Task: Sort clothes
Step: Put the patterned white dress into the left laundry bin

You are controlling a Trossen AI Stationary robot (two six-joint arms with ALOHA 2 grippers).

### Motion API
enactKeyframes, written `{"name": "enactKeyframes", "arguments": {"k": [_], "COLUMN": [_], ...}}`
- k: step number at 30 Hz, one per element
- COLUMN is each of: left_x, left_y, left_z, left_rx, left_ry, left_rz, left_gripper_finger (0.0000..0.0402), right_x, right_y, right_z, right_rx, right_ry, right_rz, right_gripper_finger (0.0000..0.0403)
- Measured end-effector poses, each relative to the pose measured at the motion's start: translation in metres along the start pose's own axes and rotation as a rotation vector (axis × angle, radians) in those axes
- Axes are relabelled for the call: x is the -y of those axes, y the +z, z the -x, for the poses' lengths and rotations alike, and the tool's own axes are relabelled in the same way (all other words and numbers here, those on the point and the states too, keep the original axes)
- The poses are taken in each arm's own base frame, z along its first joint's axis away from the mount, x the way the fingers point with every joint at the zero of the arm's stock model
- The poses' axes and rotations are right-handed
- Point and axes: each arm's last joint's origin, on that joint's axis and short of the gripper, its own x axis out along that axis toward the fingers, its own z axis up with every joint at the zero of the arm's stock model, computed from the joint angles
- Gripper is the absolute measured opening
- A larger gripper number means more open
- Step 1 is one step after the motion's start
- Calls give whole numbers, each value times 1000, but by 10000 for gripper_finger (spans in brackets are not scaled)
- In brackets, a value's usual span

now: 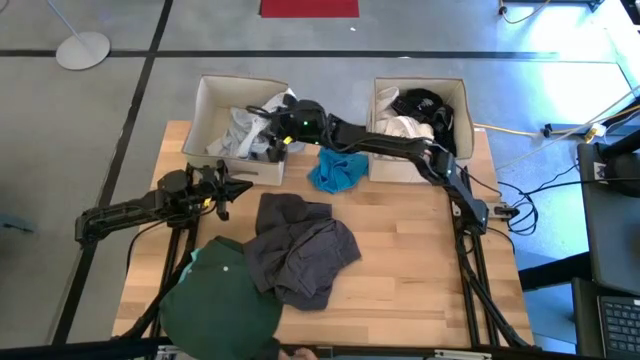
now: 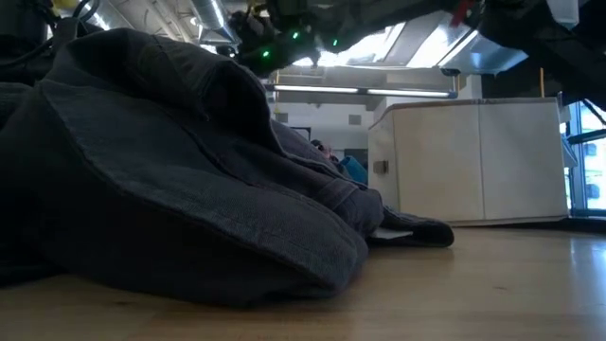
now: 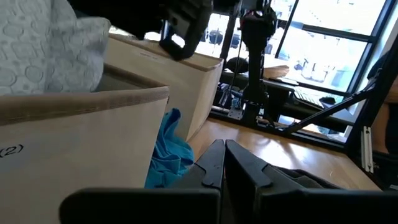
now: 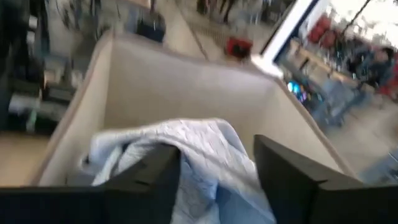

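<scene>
1. The pale grey-blue garment lies bunched inside the left box, at the bench's far left; the right wrist view shows its quilted cloth directly between and under that arm's fingers, so it sits straight below the right end effector
2. The right end effector, reached across from the right arm's base, hovers over the left box's near-right corner with its fingers spread apart on either side of the cloth, clamping nothing that I can see; my judgement is that it is either letting the piece go into the box or about to pinch it
3. The garment is a crumpled heap with no clear long axis; it looks soft and likely to sag wherever it is held
4. The left end effector rests just in front of the left box with its fingers pressed together, empty
5. The turquoise garment lies on the bench between the two boxes, near both arms, the right slightly nearer
6. The dark grey garment is spread mid-bench, and the dark green garment overhangs the near-left edge
7. The right box holds white and black pieces
</scene>
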Motion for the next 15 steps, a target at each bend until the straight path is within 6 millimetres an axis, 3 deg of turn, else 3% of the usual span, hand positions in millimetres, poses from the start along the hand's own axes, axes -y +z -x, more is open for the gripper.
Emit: {"name": "enactKeyframes", "arguments": {"k": [4, 8, 11, 15], "left_x": [-1, -1, -1, -1], "left_y": [-3, -3, -3, -3], "left_z": [0, 0, 0, 0], "left_rx": [-29, -34, -34, -35], "left_ry": [6, 7, 8, 8], "left_rz": [7, 19, 21, 27], "left_gripper_finger": [4, 4, 4, 4], "right_x": [11, 18, 22, 24], "right_y": [22, 39, 44, 33], "right_z": [31, 64, 81, 88], "right_rx": [-134, -262, -336, -462], "right_ry": [-20, -17, 2, 32], "right_rz": [27, 41, 40, 24], "right_gripper_finger": [255, 282, 288, 287]}}
